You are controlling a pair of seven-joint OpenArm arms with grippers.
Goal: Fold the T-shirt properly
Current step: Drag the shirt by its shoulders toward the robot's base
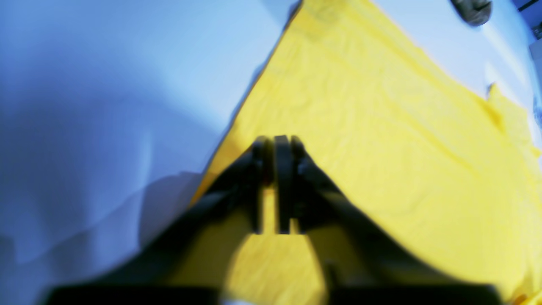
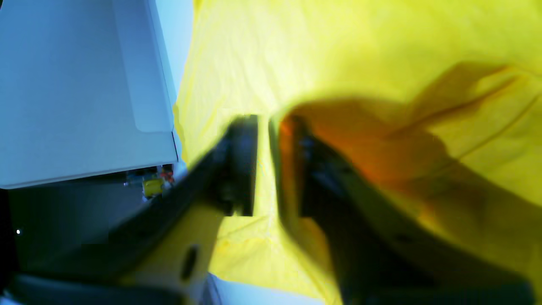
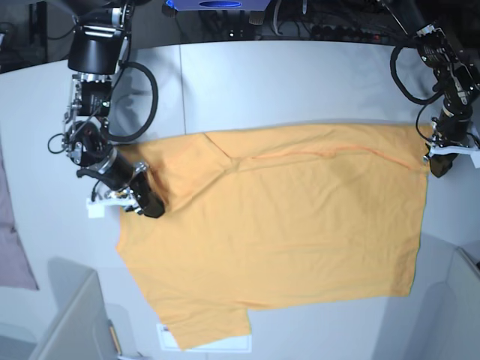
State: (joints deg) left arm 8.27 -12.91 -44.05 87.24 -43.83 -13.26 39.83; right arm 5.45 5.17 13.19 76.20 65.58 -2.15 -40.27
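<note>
Reader: Subject of the panels?

Legend: T-shirt (image 3: 285, 240), orange-yellow, spread flat with the pale table (image 3: 300, 82) showing beneath it on every side. One short sleeve juts from its long edge nearest the base camera. A crease runs along the opposite long edge.

Reader: Position of the right gripper (image 3: 146, 204)?

Legend: Raised at the T-shirt's shoulder end, opposite the hem, over the cloth's margin. In the right wrist view its jaws (image 2: 264, 123) stand apart. Yellow fabric fills the gap between them and is bunched and shadowed against one finger. Blur hides whether any cloth is held.

Reader: And the left gripper (image 3: 437, 166)?

Legend: At the T-shirt's hem end, by the corner farthest from the base camera, at the very edge of the cloth. In the left wrist view its jaws (image 1: 275, 144) are parted by only a narrow slit, through which yellow shows. The view is too blurred to tell whether fabric lies between them.

Reader: Anything else near the T-shirt?

Legend: Pinkish-grey cloth (image 3: 15, 247), well apart from the T-shirt, beyond its shoulder end, at the edge of the base view.
</note>
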